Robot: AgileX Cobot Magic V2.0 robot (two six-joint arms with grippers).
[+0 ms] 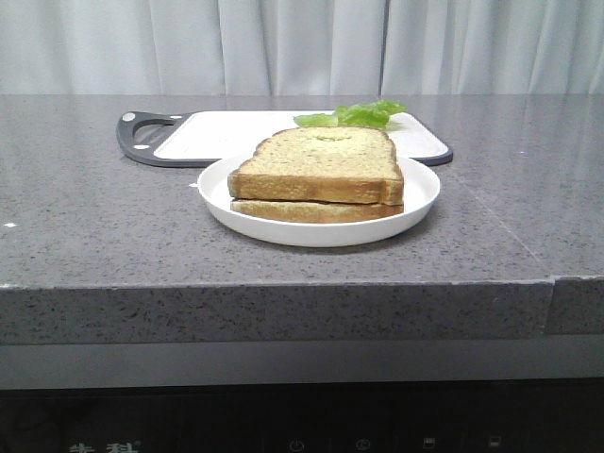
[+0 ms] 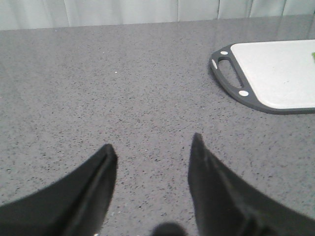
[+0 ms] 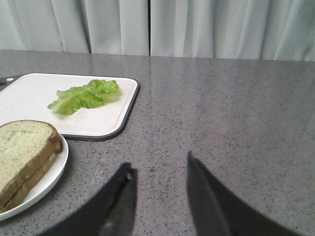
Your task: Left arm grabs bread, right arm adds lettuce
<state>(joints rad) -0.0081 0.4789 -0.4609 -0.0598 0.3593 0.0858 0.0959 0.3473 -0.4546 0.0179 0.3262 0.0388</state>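
Note:
The thick bread [image 1: 321,165] lies on top of a thinner slice [image 1: 316,210] on a white plate [image 1: 420,193] in the middle of the counter. It also shows in the right wrist view [image 3: 24,147]. The lettuce [image 1: 354,115] lies on a white cutting board [image 1: 226,132] behind the plate, and shows in the right wrist view [image 3: 83,96]. My left gripper [image 2: 153,147] is open and empty over bare counter, left of the board. My right gripper [image 3: 158,167] is open and empty over bare counter, right of the plate. Neither arm shows in the front view.
The cutting board [image 2: 275,73] has a dark rim and a handle at its left end. The plate [image 3: 47,179] sits just in front of the board [image 3: 98,120]. The grey counter has a front edge [image 1: 283,283]. A pale curtain hangs behind.

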